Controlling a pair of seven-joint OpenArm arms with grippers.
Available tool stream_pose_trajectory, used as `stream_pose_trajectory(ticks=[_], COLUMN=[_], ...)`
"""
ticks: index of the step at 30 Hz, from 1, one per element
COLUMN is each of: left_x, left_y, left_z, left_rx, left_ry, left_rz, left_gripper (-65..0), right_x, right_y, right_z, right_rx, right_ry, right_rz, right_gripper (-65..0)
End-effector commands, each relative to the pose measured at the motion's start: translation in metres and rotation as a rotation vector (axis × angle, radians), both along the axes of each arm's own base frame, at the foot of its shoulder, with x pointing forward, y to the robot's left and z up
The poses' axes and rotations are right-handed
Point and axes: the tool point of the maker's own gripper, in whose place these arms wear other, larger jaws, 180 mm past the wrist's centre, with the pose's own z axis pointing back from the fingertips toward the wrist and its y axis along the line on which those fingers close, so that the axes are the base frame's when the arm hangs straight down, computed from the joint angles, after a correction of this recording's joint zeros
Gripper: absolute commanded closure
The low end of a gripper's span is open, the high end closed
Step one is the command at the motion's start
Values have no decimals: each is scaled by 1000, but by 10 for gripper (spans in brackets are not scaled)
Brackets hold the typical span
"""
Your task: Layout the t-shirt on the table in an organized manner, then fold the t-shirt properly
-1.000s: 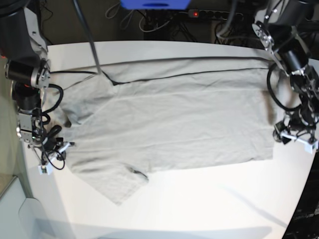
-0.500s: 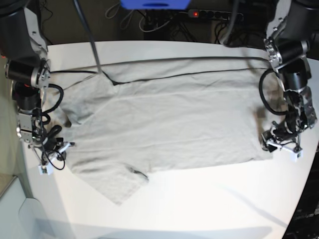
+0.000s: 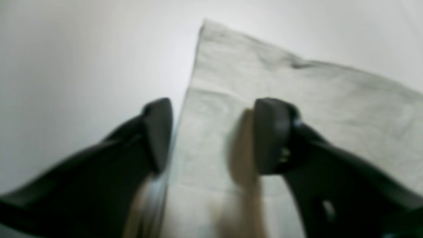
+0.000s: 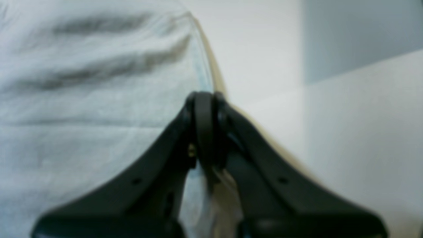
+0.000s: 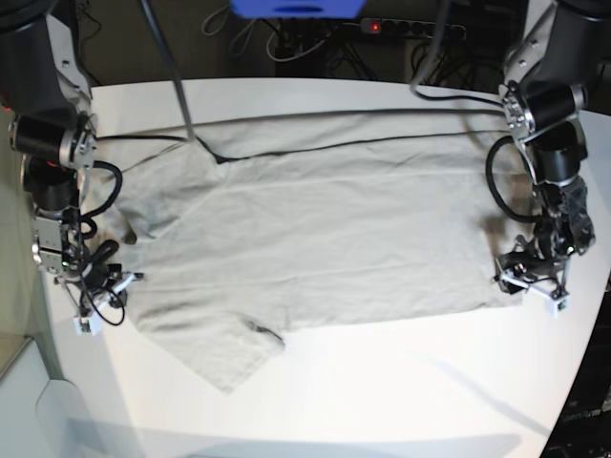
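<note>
The light grey-beige t-shirt point(image 5: 325, 229) lies spread flat on the white table point(image 5: 382, 382), hem to the right, sleeves to the left. My left gripper point(image 5: 517, 279) is low at the hem's near right corner. In the left wrist view it point(image 3: 213, 135) is open and straddles the shirt's edge point(image 3: 297, 109), one finger point(image 3: 158, 132) over bare table, the other over cloth. My right gripper point(image 5: 122, 280) is at the near sleeve's outer edge. In the right wrist view it point(image 4: 205, 109) is shut, with the shirt's edge point(image 4: 99, 99) running in between its fingers.
A thin dark cable point(image 5: 179, 91) slants over the table's back left onto the shirt's collar area. A power strip with a red light point(image 5: 382, 27), cables and a blue object point(image 5: 296, 8) lie behind the table. The table's rounded edge point(image 5: 57, 382) runs close to the right gripper.
My left gripper has moved left in the base view, from beside the hem onto the shirt's near right corner. The right arm and the shirt have not moved.
</note>
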Motion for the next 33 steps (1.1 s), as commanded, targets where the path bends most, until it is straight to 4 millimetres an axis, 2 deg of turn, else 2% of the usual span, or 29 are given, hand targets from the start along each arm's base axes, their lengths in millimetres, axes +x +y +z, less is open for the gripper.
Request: stream_pose_trajectory(ticks=[1, 5, 9, 13, 16, 19, 21, 25, 27, 30, 33], left_x=[-2, -5, -5, -4, -8, -9, -8, -8, -8, -6, 0], left_y=[-3, -6, -7, -4, -5, -6, -7, -10, -11, -17, -27], left_z=[-3, -8, -9, -6, -8, -9, -9, -10, -10, -11, -8], left_rx=[-10, -23, -25, -25, -31, -32, -34, -40, -41, -46, -56], left_ry=[48, 63, 68, 61, 90, 93, 95, 97, 97, 96, 78], left_rz=[-15, -13, -20, -19, -26, -29, -30, -34, -35, -43, -55], left_gripper=[-244, 0, -5, -5, -5, -5, -5, -5, -5, -5, -5], right_x=[3, 3, 2, 1, 0, 0, -2, -9, -11, -24, -37], right_y=[-9, -10, -17, -2, -19, -25, -37, -29, -33, -40, -53], right_z=[5, 5, 8, 12, 18, 21, 24, 25, 25, 13, 14], right_rx=[-34, -34, -33, 43, 55, 70, 69, 138, 153, 167, 124], right_ry=[15, 15, 6, -4, -19, -35, -39, -47, -55, -41, -70], right_rz=[-8, -7, -16, 54, 11, -14, -36, 6, -18, -50, -66], right_gripper=[0, 0, 0, 0, 0, 0, 0, 0, 0, 0, 0])
